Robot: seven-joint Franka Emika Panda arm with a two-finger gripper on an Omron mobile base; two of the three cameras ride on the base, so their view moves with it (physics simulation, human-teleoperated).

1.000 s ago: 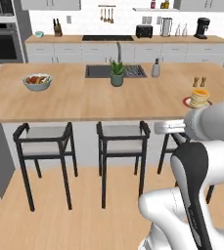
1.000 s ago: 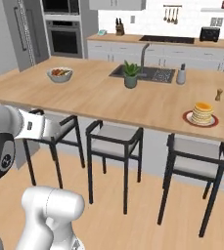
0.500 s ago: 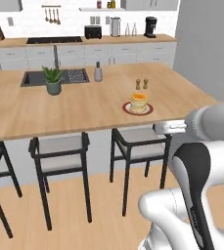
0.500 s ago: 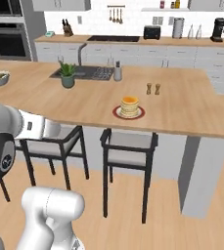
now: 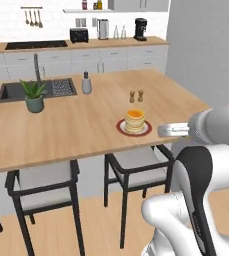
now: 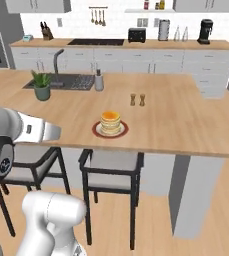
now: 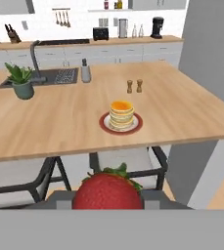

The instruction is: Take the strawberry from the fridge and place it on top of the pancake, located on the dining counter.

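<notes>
A red strawberry [image 7: 108, 191] with green leaves sits at the bottom of the hand view, and my gripper [image 7: 108, 197] is shut on it. The strawberry hangs in front of the near edge of the light-wood dining counter [image 7: 59, 122], over a stool. Ahead on the counter stands the pancake [image 7: 121, 113], a golden stack on a red-brown plate [image 7: 105, 126]. In the base views the pancake [image 5: 135, 119] [image 6: 110, 121] lies just beyond my white forearm, on the dining counter [image 5: 76, 125] [image 6: 186, 125]. The fridge is out of view.
Two small shakers [image 7: 134, 86] stand behind the pancake. A potted plant [image 5: 34, 95], a grey bottle [image 5: 86, 83] and an inset sink [image 5: 16, 90] are at the counter's far left. Dark-framed stools [image 5: 136, 165] [image 6: 111, 167] stand below the near edge. A grey wall [image 5: 206, 50] rises on the right.
The base has driven along the counter, so the whole scene has slid left and the pancake now sits near the middle of both base views. My grip on the strawberry is unchanged.
</notes>
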